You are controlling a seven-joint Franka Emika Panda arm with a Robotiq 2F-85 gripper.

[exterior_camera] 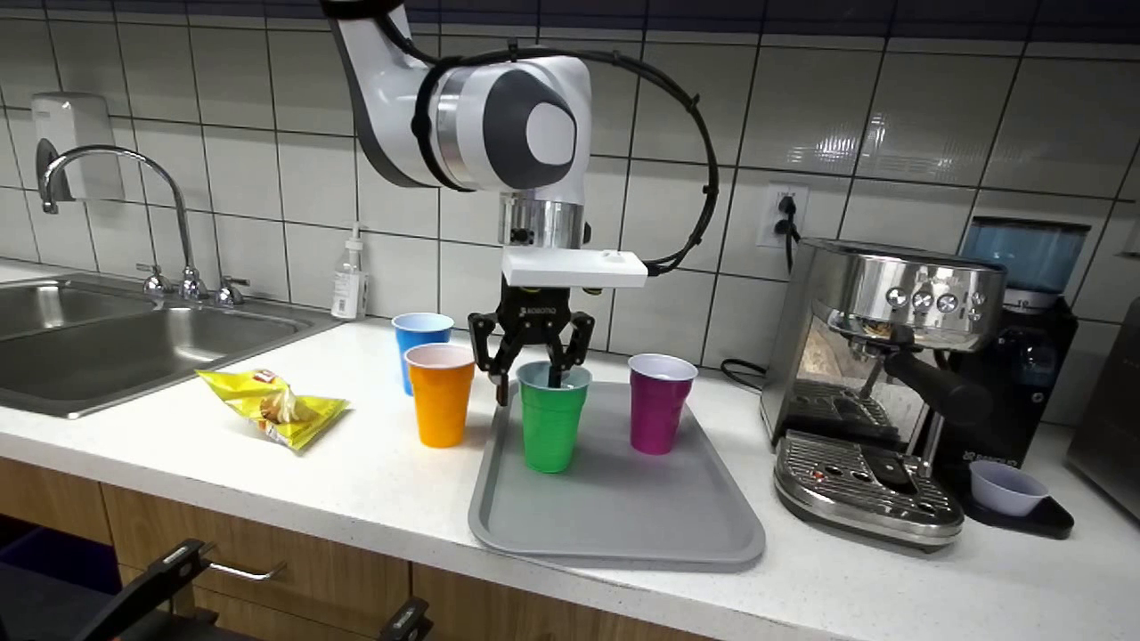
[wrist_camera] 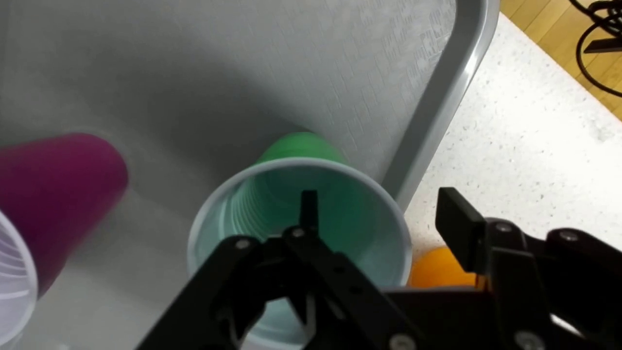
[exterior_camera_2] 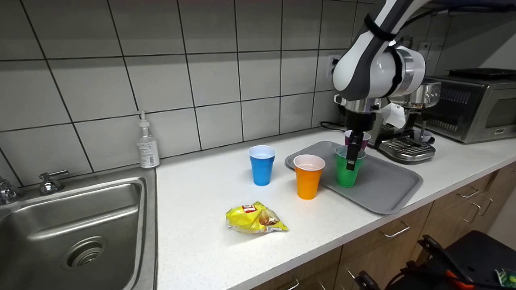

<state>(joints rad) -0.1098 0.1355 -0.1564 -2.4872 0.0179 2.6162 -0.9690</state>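
Note:
My gripper points down over the green cup, which stands upright on the grey tray. One of its fingers reaches into the cup's pale mouth; the other finger is outside the rim. In the wrist view the jaws stand apart with the cup's wall between them, and a gap shows on either side of that wall. A purple cup is upright on the same tray. Close to the outer finger, off the tray, stands an orange cup, with a blue cup behind it.
A yellow snack bag lies on the counter between the orange cup and the sink. By the tiled wall stands a soap bottle. On the tray's far side are a coffee machine and a microwave.

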